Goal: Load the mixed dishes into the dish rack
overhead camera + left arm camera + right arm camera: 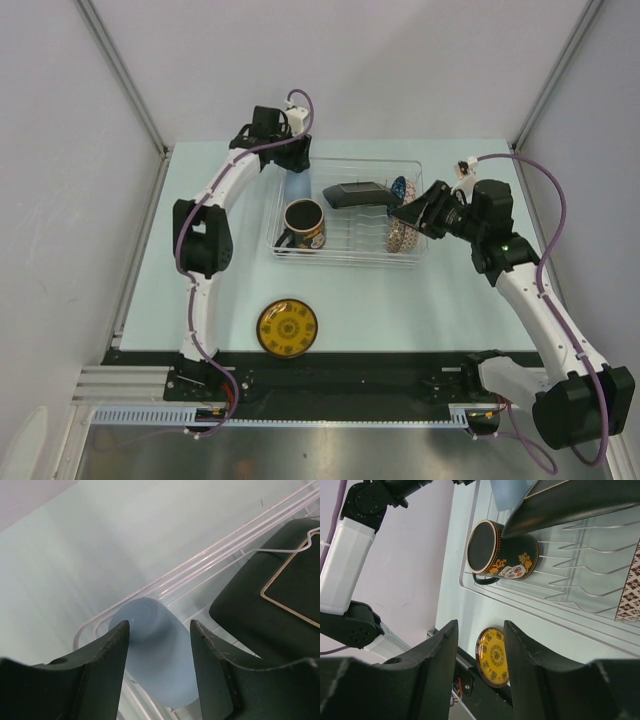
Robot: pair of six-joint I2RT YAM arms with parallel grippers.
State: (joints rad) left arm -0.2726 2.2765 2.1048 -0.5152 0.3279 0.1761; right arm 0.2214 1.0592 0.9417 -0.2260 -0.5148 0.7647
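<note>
**1. Round yellow-and-dark saucer** (287, 328). Lies flat on the tabletop (420, 320) at lower centre of the top view, outside the dish rack (418, 165). Well apart from both hands, on the left arm's side. Round, so no long axis. Probably the last piece to load.

**2. Black flowered mug** (303, 224). Lower-left corner of the rack, mouth up, handle toward lower left.

**3. Right hand** (480, 625). At the rack's right rim, fingers spread with nothing between them. Beside the square black plate (358, 193) and the patterned bowl (403, 238).

**4. Left hand** (160, 626). At the rack's upper-left corner, one finger either side of the light-blue cup (160, 672). Whether they press on it cannot be told. The cup's long axis runs along the gap, flat end toward upper left.
</note>
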